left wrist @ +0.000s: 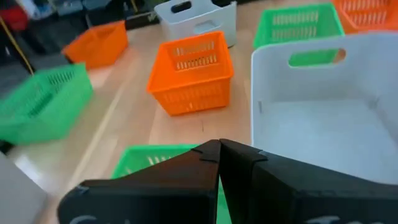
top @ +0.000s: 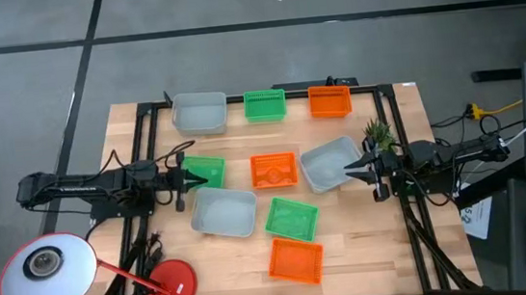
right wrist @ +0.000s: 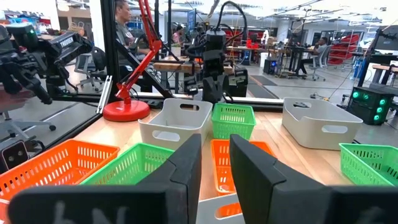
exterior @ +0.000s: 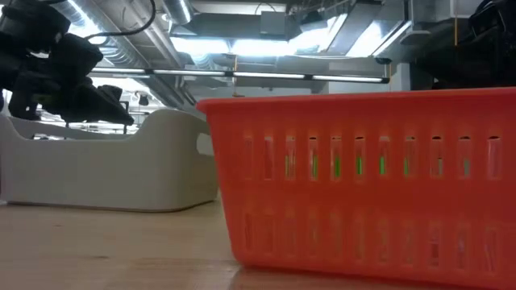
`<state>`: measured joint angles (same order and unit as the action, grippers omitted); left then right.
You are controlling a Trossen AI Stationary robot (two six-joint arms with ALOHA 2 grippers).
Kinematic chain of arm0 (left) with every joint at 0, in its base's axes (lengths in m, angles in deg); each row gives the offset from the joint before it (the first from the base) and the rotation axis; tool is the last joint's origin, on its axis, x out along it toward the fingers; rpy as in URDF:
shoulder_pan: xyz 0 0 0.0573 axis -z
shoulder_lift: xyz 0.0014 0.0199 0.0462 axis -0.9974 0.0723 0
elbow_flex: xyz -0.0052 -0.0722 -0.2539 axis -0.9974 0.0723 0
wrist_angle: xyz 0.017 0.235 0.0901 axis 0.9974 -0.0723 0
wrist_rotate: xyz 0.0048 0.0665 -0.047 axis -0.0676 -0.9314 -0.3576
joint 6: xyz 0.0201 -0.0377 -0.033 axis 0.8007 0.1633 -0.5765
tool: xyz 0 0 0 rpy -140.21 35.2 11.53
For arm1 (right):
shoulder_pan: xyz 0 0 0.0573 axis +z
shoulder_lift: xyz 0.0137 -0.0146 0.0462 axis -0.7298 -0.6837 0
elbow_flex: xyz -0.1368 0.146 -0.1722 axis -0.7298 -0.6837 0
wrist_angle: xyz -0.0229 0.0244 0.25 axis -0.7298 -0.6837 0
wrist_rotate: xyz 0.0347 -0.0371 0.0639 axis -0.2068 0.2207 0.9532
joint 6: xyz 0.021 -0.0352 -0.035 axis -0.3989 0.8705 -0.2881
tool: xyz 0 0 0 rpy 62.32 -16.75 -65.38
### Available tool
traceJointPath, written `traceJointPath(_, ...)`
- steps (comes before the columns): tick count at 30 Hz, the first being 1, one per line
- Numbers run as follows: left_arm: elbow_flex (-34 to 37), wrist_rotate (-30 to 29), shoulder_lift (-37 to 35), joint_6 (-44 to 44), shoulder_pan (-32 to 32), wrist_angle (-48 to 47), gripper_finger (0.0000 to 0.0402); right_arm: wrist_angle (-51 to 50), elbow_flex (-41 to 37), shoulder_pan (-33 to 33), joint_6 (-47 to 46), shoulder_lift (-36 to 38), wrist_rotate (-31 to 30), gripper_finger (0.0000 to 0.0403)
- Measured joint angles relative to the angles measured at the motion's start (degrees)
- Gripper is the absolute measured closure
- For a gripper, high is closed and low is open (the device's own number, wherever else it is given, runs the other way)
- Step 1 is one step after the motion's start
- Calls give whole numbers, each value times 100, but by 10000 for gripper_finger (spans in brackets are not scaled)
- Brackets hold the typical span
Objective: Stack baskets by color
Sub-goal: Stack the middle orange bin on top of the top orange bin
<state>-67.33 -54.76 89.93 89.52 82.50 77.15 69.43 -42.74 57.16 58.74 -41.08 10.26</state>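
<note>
High view: nine baskets (top: 274, 172) spread over table (top: 427, 238), none stacked. Left gripper (top: 185, 177), fingers together, above green basket (top: 204, 170). Right gripper (top: 354, 169), fingers apart, at grey basket (top: 329, 164); plant (top: 378, 134) just beside. Low view: orange basket (exterior: 363, 185) blocks most.

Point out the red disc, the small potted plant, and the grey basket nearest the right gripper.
red disc (top: 171, 281): high view, middle of its top face.
potted plant (top: 377, 135): high view, its leaves.
grey basket (top: 327, 163): high view, its inner floor.
</note>
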Motion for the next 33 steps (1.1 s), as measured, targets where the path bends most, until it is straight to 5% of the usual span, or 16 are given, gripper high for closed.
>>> traceJointPath(9,0,-129,0,643,0,29,401,12,-1,1,-158,2,11,317)
traceJointPath(13,0,141,2,236,0,64,401,32,-1,-1,-157,2,3,317)
traceJointPath(21,0,1244,0,-251,4,1921,401,1075,-1,-1,441,2,72,317)
traceJointPath(29,0,1724,4,-233,4,2927,401,2910,37,-1,628,-262,1143,317)
traceJointPath(33,-3,1397,9,32,2,3096,401,2602,530,-1,823,-642,352,317)
